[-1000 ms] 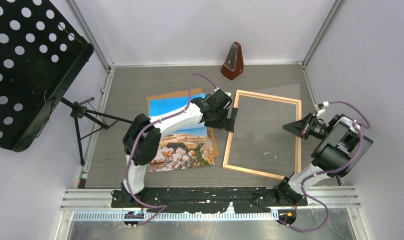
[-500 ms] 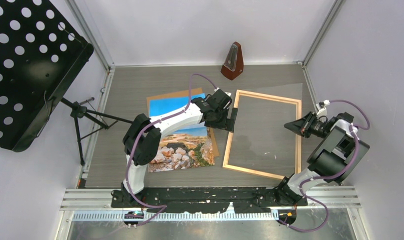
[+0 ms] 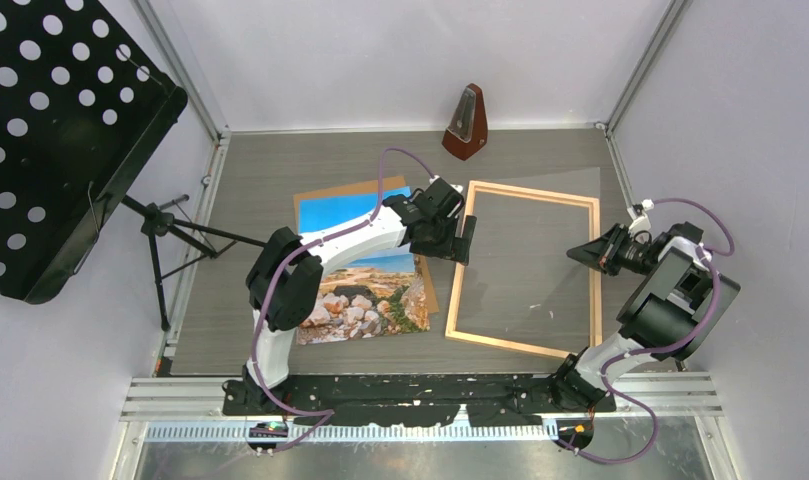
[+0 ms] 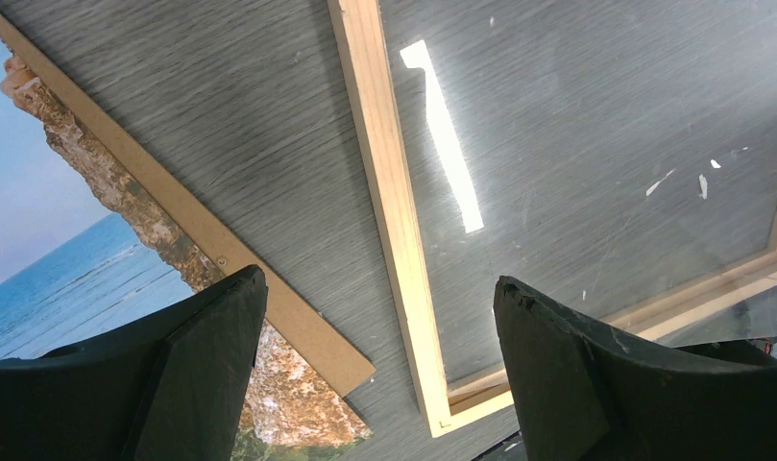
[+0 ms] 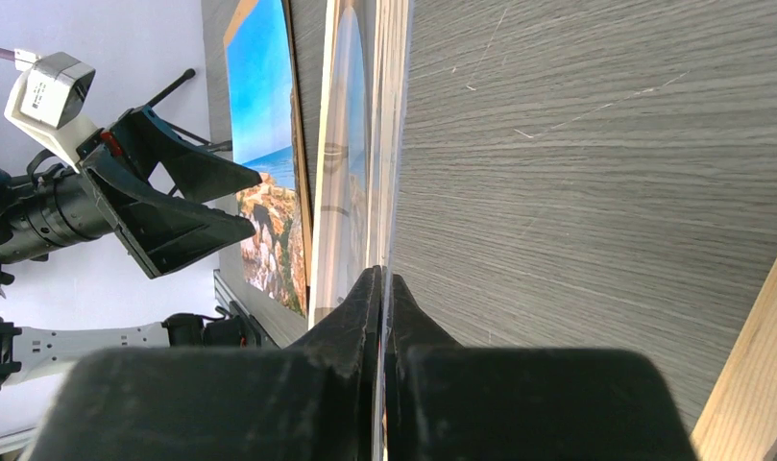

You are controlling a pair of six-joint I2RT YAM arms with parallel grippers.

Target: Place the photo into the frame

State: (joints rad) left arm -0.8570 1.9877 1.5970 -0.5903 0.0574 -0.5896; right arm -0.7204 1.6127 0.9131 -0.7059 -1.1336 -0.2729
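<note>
The photo (image 3: 365,290) of sky, sea and rocks lies face up on a brown backing board (image 3: 325,190), left of centre. Right of it lies the light wooden frame (image 3: 458,290). A clear sheet (image 3: 530,260) rests over the frame. My right gripper (image 3: 580,252) is shut on the sheet's right edge, which shows as a thin line between the fingers (image 5: 382,279). My left gripper (image 3: 467,238) hangs open over the frame's left rail (image 4: 389,192). One finger is above the photo (image 4: 77,279) and board (image 4: 298,317), the other above the frame's inside.
A brown metronome (image 3: 467,122) stands at the back of the table. A black perforated music stand (image 3: 50,140) on its tripod (image 3: 175,235) fills the left side. White walls close the table in at the back and on both sides.
The right arm's elbow and wrist have shifted slightly, nudging the sheet and the frame's right side a little. The left arm has not moved.
</note>
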